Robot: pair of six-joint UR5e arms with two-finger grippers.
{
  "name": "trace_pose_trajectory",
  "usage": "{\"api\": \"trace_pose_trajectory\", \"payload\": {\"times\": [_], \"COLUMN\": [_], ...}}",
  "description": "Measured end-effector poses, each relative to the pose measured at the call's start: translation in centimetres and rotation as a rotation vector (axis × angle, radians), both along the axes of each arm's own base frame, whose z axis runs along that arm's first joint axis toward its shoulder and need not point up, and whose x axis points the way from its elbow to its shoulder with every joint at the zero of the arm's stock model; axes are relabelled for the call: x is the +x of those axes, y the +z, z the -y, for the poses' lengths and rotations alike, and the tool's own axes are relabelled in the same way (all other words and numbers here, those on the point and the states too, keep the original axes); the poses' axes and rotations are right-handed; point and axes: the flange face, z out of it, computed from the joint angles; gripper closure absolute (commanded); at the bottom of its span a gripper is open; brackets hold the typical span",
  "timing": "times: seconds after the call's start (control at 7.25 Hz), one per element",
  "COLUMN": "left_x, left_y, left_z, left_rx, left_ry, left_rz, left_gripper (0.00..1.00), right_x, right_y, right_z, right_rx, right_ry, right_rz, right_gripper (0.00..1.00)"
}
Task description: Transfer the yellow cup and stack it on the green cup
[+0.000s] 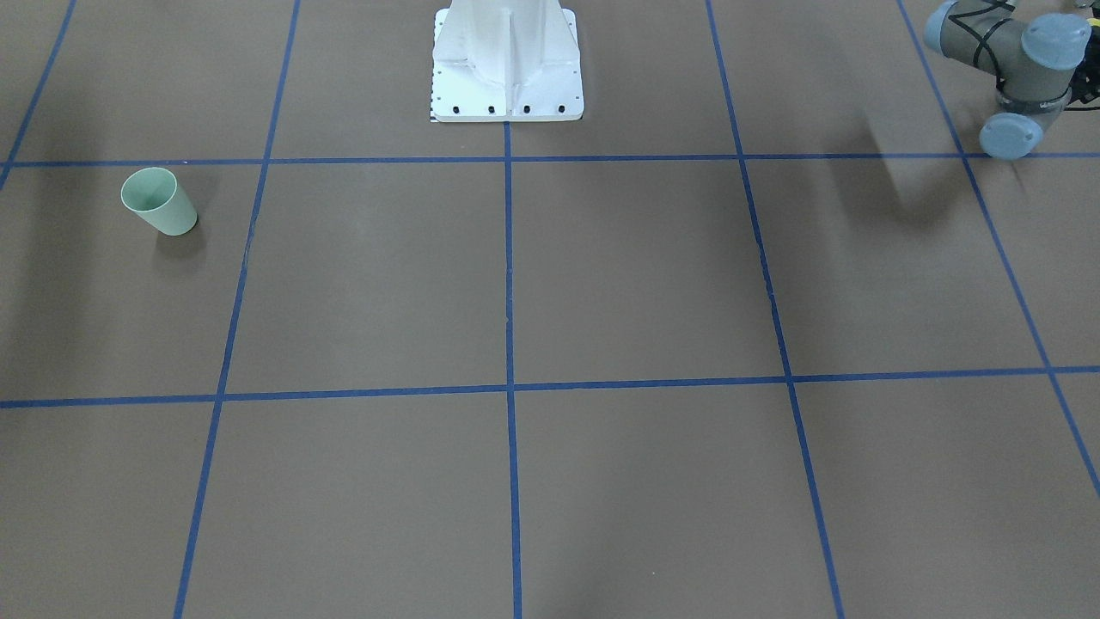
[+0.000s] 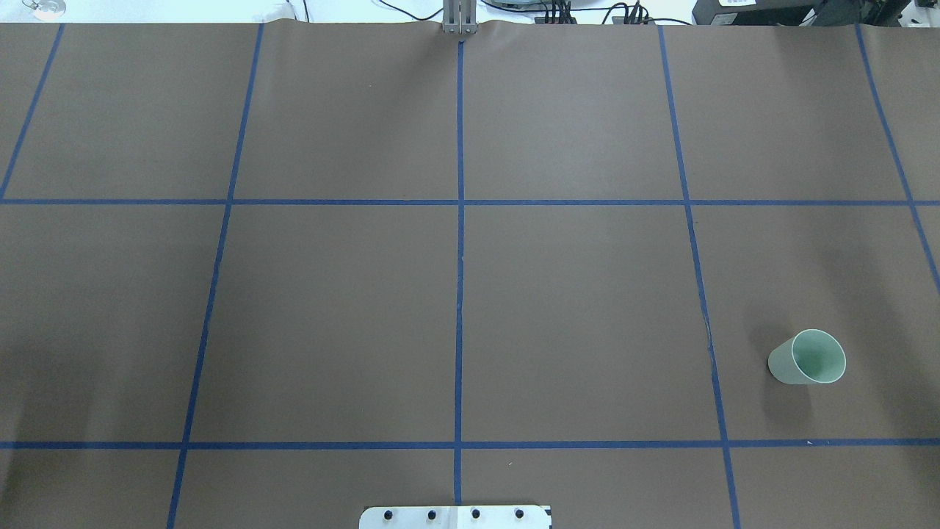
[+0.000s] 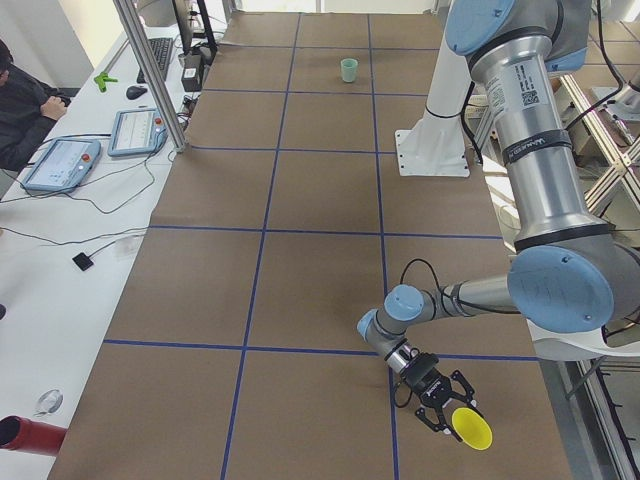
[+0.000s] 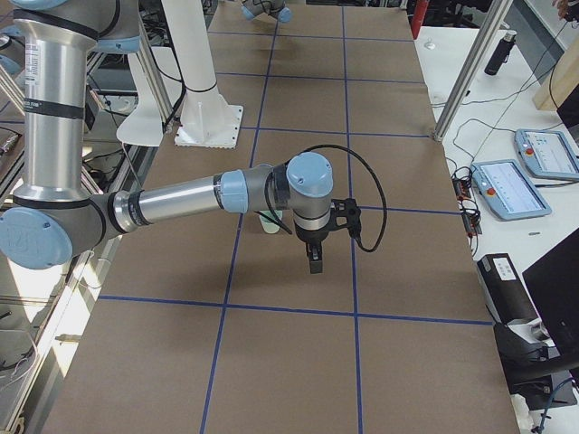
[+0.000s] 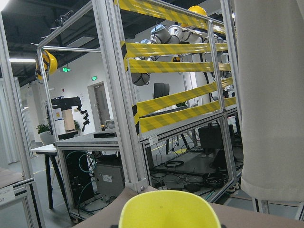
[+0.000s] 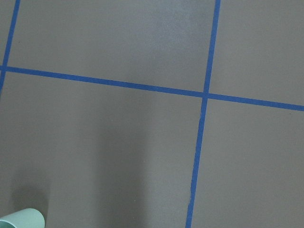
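The green cup (image 2: 808, 358) stands upright on the brown table on my right side; it also shows in the front view (image 1: 159, 202) and far off in the left side view (image 3: 348, 69). In the right wrist view only part of its side and rim (image 6: 21, 219) shows at the bottom left. The yellow cup (image 3: 470, 428) is held tilted in my left gripper (image 3: 450, 408), above the table near its left end; the fingers are closed on it. Its rim fills the bottom of the left wrist view (image 5: 168, 209). My right gripper (image 4: 314, 262) points down beside the green cup (image 4: 270, 222); it is open.
The white robot base (image 1: 507, 69) stands at the table's near middle. Blue tape lines (image 2: 460, 220) divide the table into squares. An operator (image 3: 20, 110), tablets (image 3: 60, 165) and a metal frame post (image 3: 150, 80) are along the far side. A caged workcell (image 5: 142, 118) stands beyond the left end.
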Motion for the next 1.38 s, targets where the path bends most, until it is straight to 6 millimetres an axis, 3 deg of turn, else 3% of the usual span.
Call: {"api": "trace_pose_trajectory", "payload": {"times": [0.28,0.41,0.69,0.83,1.1,1.38], "left_x": [-2.0,-3.1,-4.6,-5.0,-7.3,-9.9], "left_y": [-1.3,-1.5,-2.4,-3.5,-6.9,-10.9], "left_z": [1.2,2.8,8.1,11.9,19.3,23.7], "left_rx": [0.065,0.127,0.300,0.419,0.690,0.882], "left_ry": [0.145,0.201,0.309,0.366,0.508,0.692], "left_rz": [0.025,0.035,0.000,-0.048,-0.161,-0.246], "left_gripper": [0.64,0.65,0.66,0.68,0.72,0.72], "right_x": [0.0,0.0,0.0,0.0,0.0,0.0], "right_y": [-0.1,-0.1,0.1,0.4,0.9,1.0], "right_z": [0.0,0.0,-0.6,-1.0,-1.4,-1.4], "right_rx": [0.003,0.002,-0.008,-0.017,-0.029,-0.053], "right_ry": [0.001,0.001,0.003,0.004,0.005,0.024], "right_rz": [-0.004,-0.004,-0.003,-0.003,-0.002,0.001], "right_gripper": [0.01,0.01,0.01,0.01,0.01,0.01]}}
